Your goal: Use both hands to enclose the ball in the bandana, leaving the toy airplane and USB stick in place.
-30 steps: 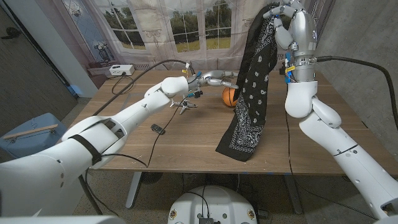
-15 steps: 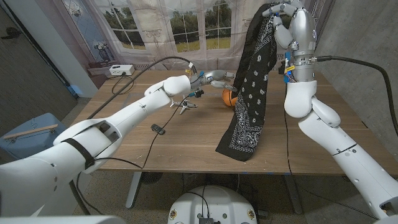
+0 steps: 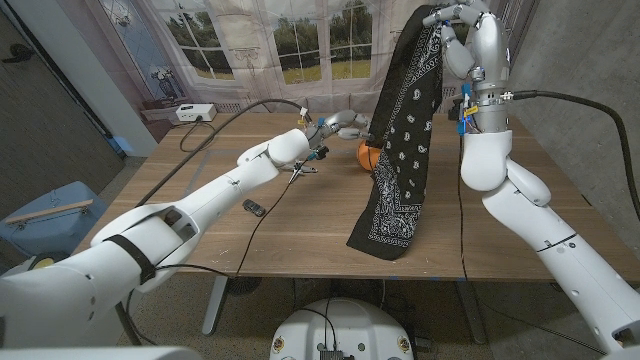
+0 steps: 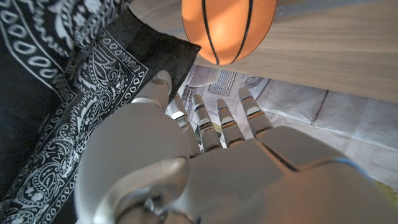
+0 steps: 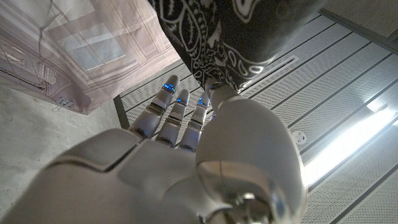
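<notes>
Bandana (image 3: 403, 150) hangs pinched in raised right hand (image 3: 462, 22); left hand (image 3: 345, 124) closing on its edge beside ball (image 3: 368, 155).

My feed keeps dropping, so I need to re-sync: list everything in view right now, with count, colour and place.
bandana: one, black with white paisley, hanging from the raised right hand, lower end on the table
ball: one, orange with black lines, on the table beside the bandana
toy airplane: one, pale, table centre-left
USB stick: one, dark, nearer the front edge
table: one, wooden
white box: one, far left corner
left hand: half closed, closing on the bandana's edge by the ball
right hand: gripping the bandana's top
</notes>
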